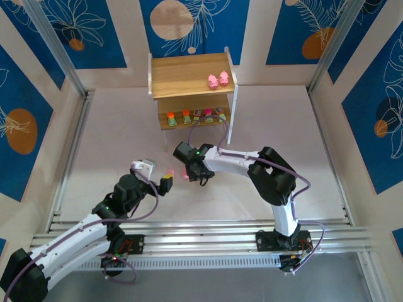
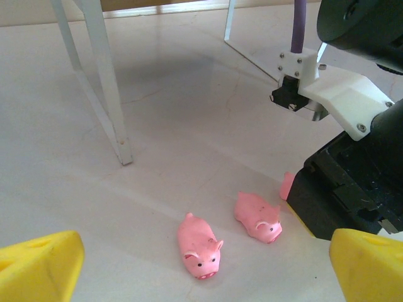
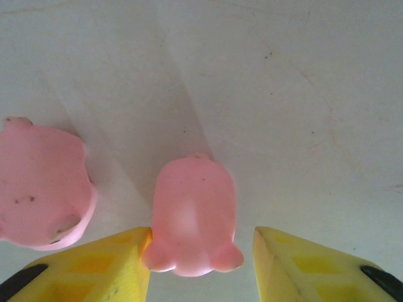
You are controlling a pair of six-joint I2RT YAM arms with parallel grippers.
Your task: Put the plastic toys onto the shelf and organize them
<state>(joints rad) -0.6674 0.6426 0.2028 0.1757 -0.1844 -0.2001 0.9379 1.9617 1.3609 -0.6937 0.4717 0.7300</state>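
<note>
The left hand (image 1: pixel 165 183) hangs spread wide, well above the desk (image 2: pixel 189 126). A pink pig (image 2: pixel 200 246) and a second pig (image 2: pixel 258 217) lie loose on the desk ahead of its fingertips, untouched. Further right, the right hand (image 3: pixel 201 255) sits low, narrowed around a third pig (image 3: pixel 192 214): one finger (image 3: pixel 94 264) touches its flank, the other stands just clear, not yet gripping.

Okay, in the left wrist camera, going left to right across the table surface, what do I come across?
Nearest white shelf leg → pink pig facing the camera → second pink pig → sliver of a third pig.
</note>
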